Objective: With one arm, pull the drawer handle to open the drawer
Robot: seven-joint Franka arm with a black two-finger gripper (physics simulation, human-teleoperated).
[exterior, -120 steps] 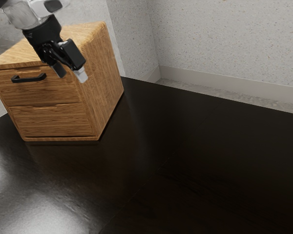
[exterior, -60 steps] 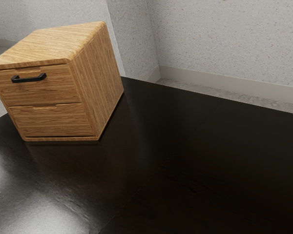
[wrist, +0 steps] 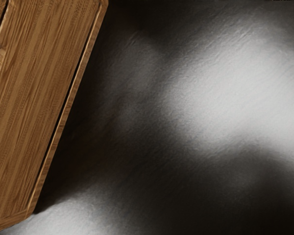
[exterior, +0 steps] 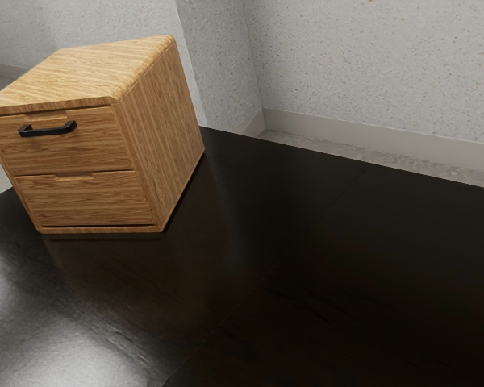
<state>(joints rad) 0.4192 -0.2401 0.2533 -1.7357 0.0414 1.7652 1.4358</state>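
1. Presently, whether the gripper is open or closed cannot be told.
2. Under the hand, the wrist view shows 1 face of the cabinet (wrist: 34,98). It is tan wood with fine, straight grain stripes and a thin border strip along its edge.
3. Beside that face lies the table (wrist: 196,122), a dark, glossy top with a faintly pebbled sheen and 2 broad pale reflections.
4. In the exterior view the cabinet is a box with rounded top edges. It stands on the table at the exterior view's left, turned at an angle.
5. Its front carries 2 stacked drawer fronts. The upper drawer (exterior: 89,149) sits flush with the front, shut.
6. The handle (exterior: 47,129) is a slim black bar. It lies horizontal, near the upper drawer's top edge, toward the exterior view's left.
7. The lower drawer (exterior: 85,197) is also flush, with a small notch in its top edge.
8. Behind the table stand a speckled, pale plaster wall (exterior: 371,56) and a smooth baseboard (exterior: 371,133).
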